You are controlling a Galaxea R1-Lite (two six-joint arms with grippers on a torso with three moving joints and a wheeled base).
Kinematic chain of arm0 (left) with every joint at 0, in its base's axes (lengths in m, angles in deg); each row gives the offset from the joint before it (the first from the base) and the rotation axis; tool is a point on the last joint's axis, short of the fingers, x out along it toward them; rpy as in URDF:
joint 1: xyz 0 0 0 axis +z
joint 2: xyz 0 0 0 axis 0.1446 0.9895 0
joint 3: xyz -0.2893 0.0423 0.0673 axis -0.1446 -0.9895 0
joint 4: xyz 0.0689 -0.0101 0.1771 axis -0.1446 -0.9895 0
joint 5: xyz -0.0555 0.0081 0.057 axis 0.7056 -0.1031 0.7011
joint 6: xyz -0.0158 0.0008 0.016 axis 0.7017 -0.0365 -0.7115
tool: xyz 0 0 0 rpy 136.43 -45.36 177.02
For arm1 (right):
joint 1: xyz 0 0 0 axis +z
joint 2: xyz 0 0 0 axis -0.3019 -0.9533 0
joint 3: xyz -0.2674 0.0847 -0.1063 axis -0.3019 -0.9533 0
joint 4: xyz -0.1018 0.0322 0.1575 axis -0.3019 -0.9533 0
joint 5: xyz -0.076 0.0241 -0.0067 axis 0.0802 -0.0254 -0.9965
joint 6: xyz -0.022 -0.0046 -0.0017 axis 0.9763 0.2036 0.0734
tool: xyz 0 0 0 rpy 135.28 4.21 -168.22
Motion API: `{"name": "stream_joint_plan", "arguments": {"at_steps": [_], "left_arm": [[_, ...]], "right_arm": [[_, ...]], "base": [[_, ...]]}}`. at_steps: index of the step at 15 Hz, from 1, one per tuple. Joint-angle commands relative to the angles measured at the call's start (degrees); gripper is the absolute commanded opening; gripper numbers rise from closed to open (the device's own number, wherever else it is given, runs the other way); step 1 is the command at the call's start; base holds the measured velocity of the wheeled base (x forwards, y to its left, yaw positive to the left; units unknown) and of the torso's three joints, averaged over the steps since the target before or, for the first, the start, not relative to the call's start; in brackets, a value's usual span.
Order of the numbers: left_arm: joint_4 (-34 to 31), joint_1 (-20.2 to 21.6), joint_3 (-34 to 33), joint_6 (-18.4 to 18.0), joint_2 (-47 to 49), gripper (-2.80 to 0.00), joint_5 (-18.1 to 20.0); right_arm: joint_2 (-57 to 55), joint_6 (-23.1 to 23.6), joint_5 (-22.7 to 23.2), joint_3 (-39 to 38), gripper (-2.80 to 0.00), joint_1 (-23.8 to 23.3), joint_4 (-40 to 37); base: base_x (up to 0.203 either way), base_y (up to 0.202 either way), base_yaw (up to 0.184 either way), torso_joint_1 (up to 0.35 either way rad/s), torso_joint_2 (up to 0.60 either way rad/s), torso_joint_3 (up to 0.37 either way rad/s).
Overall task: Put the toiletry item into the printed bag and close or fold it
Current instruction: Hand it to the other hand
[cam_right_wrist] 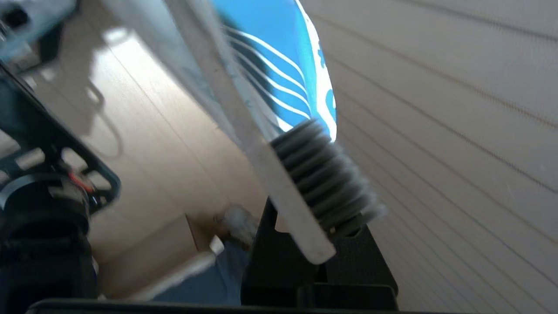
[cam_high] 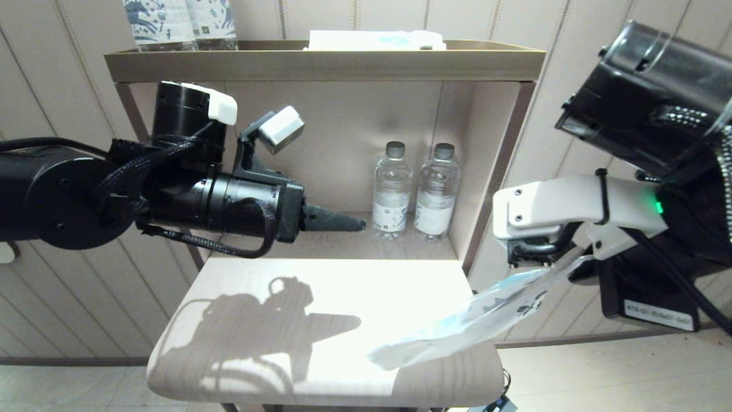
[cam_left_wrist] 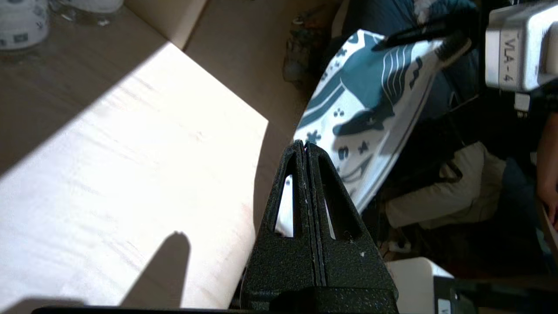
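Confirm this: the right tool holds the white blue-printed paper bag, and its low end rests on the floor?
Not quite. The right tool does hold the white blue-printed paper bag, but the head view shows its low end hanging free in the air, not resting on the floor.

- Tabletop [cam_high: 286, 286]: pale wood grain, matt, washed bright where the sun hits it.
- Shelf [cam_high: 320, 63]: same light wood look, smooth and dull.
- Bag [cam_high: 457, 332]: thin and paper-like, slightly translucent, with a soft sheen and a flat blue print.
- Toothbrush [cam_right_wrist: 279, 174]: smooth pale plastic handle, with fine ridged bristles.
- Left gripper [cam_left_wrist: 305, 150]: black plastic with a rough, speckled, grainy finish.
- Bottles [cam_high: 392, 191]: clear glossy plastic with paper labels.
- Wall [cam_high: 629, 366]: ribbed panelling, matt beige.
- Left arm's cable sleeve [cam_high: 229, 247]: black braided cloth.
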Motion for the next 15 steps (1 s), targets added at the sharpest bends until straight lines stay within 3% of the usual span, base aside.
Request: {"name": "stream_joint_plan", "arguments": {"at_steps": [1, 7, 12, 14, 15], "left_arm": [[0.9, 0.2, -2.2, -0.7, -1.7, -2.8, 0.3], [2.4, 0.2, -2.4, -1.3, -1.6, -2.8, 0.4], [2.4, 0.2, -2.6, -1.3, -1.1, -2.8, 0.4], [2.4, 0.1, -2.5, -1.2, -1.1, -2.8, 0.4], [2.5, 0.1, -2.4, -1.1, -1.2, -2.8, 0.5]], "right_arm": [[-0.3, 0.2, -2.5, 0.1, -2.8, 1.2, -2.3], [0.2, 0.6, -10.8, 0.1, -2.8, 2.9, -4.9], [1.0, 0.7, -11.0, 0.2, -2.8, 3.9, -4.2], [1.0, 0.6, -10.7, -0.2, -2.8, 3.8, -0.2], [0.8, 0.2, -9.9, -0.2, -2.8, 3.8, -2.3]], "base": [[0.0, 0.0, 0.0, 0.0, 0.0, 0.0], [0.0, 0.0, 0.0, 0.0, 0.0, 0.0], [0.0, 0.0, 0.0, 0.0, 0.0, 0.0], [0.0, 0.0, 0.0, 0.0, 0.0, 0.0], [0.0, 0.0, 0.0, 0.0, 0.0, 0.0]]}}
